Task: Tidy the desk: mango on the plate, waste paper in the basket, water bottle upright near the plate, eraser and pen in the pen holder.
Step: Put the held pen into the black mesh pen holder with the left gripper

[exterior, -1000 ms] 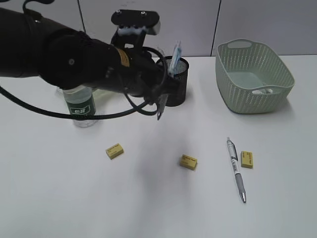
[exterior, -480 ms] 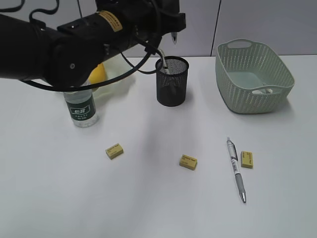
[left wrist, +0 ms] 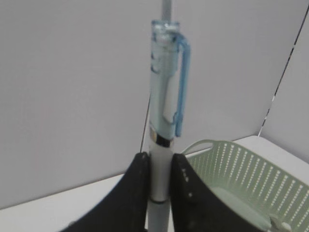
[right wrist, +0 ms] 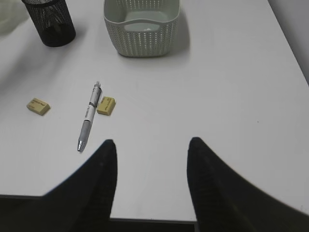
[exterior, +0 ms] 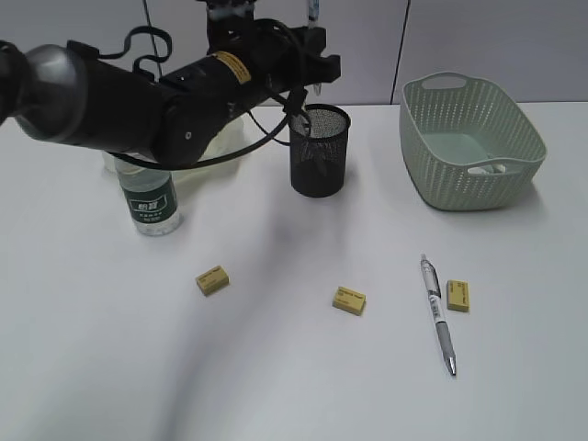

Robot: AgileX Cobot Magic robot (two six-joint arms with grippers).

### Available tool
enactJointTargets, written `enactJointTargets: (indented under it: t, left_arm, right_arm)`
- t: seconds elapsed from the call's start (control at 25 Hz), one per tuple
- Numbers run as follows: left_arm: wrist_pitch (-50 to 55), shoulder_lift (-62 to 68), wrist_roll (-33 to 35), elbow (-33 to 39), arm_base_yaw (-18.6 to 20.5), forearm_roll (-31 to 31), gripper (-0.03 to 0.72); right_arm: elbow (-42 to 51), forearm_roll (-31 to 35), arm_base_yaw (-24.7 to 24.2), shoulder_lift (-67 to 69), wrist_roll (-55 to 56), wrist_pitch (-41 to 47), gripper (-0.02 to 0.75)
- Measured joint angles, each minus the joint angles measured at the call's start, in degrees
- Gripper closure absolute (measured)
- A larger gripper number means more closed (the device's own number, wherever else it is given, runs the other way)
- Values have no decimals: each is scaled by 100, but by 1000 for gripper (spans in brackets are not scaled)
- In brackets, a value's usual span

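The left tool [left wrist: 159,166] grips a blue-clipped pen [left wrist: 164,96] upright, tip down, at the upper middle of the frame just above the pen holder [exterior: 320,150], apparently lined up for dropping in. The right tool [right wrist: 150,159] hangs open, empty, over the counter [right wrist: 231,96].

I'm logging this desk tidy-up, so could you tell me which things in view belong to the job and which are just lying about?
Belong to the job:
blue-clip pen in the left gripper
grey pen
three erasers
pen holder
basket
water bottle

Lying about:
nothing apparent; the right gripper hangs open, idle
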Motion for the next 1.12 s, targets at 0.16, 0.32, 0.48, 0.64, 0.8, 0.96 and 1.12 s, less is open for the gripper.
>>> enactJointTargets:
  t: [0.16, 0.32, 0.48, 0.64, 0.8, 0.96, 1.12]
  left_arm:
    - [69, 386, 0, -184, 6, 117, 589]
    - [67, 670, 0, -289, 6, 300, 589]
    - [55, 845, 0, -306, 6, 294, 589]
    - [29, 980, 0, -306, 6, 282, 589]
    - [31, 1048, 0, -306, 6, 270, 589]
    - [26, 1056, 0, -306, 35, 270, 581]
    - [26, 1056, 0, -306, 65, 270, 555]
  right_arm:
    - [0, 0, 0, 0, 0, 0, 353]
    - [0, 0, 0, 0, 0, 0, 353]
    - [0, 0, 0, 0, 5, 0, 353]
    - [0, 0, 0, 0, 5, 0, 353]
    - [0, 0, 0, 0, 5, 0, 353]
    - [0, 0, 0, 0, 5, 0, 353]
    - [0, 0, 0, 0, 5, 0, 353]
